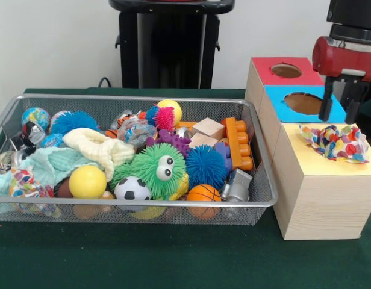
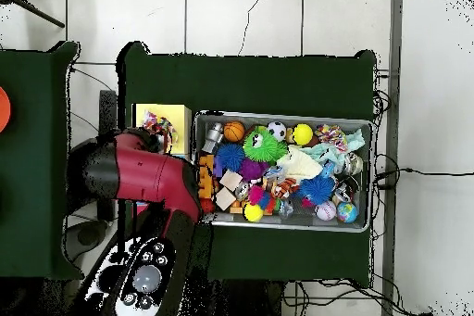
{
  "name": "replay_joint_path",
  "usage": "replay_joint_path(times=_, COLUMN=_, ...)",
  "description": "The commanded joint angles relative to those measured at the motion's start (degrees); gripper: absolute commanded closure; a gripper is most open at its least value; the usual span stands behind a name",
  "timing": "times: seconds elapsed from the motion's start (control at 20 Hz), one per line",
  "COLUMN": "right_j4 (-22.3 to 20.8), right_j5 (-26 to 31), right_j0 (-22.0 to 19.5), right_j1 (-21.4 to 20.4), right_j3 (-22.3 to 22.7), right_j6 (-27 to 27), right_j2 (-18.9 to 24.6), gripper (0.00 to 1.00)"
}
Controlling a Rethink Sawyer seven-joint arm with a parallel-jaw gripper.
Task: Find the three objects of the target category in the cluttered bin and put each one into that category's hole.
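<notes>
Fingers (image 1: 344, 103) hang parted and empty above the yellow box panel.
Just in front of them a patterned cloth (image 1: 336, 142) lies crumpled on the yellow panel (image 1: 321, 161), covering where its hole would be. Another patterned cloth (image 1: 26, 186) sits at the left end of the wire bin (image 1: 258, 201) beside a yellow ball (image 1: 87, 182), among other cloths and balls.

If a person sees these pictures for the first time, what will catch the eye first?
Probably the wire bin, heaped with bright toys, with a green spiky ball with eyes near its front. Next, a colourful patterned cloth lying on the yellow-panelled box at the right, just below the open gripper.
</notes>
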Motion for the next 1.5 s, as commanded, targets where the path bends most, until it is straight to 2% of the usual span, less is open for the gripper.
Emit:
replay_joint_path(times=0.05, right_j4=2.8, right_j5=4.6, right_j0=-1.7, right_j1=0.5, right_j3=-0.5, right_j6=15.9, right_j2=4.6, gripper=1.0)
replay_joint_path(times=0.35, right_j4=3.3, right_j5=1.1, right_j0=-0.7, right_j1=1.6, right_j3=-1.7, right_j6=17.1, right_j2=2.5, gripper=1.0)
replay_joint_path(times=0.45, right_j4=2.8, right_j5=1.0, right_j0=1.4, right_j1=2.6, right_j3=-2.8, right_j6=18.9, right_j2=-1.8, gripper=1.0)
replay_joint_path(times=0.5, right_j4=3.4, right_j5=2.0, right_j0=2.1, right_j1=2.3, right_j3=-1.8, right_j6=20.5, right_j2=-2.4, gripper=1.0)
replay_joint_path(times=0.65, right_j4=4.3, right_j5=-3.4, right_j0=0.9, right_j1=2.1, right_j3=0.2, right_j6=19.5, right_j2=0.7, gripper=1.0)
replay_joint_path(times=0.75, right_j4=4.6, right_j5=-9.7, right_j0=-1.2, right_j1=2.3, right_j3=2.1, right_j6=18.5, right_j2=4.7, gripper=1.0)
replay_joint_path(times=0.85, right_j4=4.1, right_j5=-13.6, right_j0=-2.3, right_j1=3.1, right_j3=3.1, right_j6=18.4, right_j2=6.6, gripper=1.0)
replay_joint_path(times=1.25, right_j4=2.5, right_j5=-16.9, right_j0=-3.0, right_j1=5.1, right_j3=3.8, right_j6=16.5, right_j2=7.2, gripper=1.0)
replay_joint_path(times=1.5, right_j4=2.9, right_j5=-14.2, right_j0=-2.1, right_j1=7.1, right_j3=3.4, right_j6=15.8, right_j2=5.4, gripper=1.0)
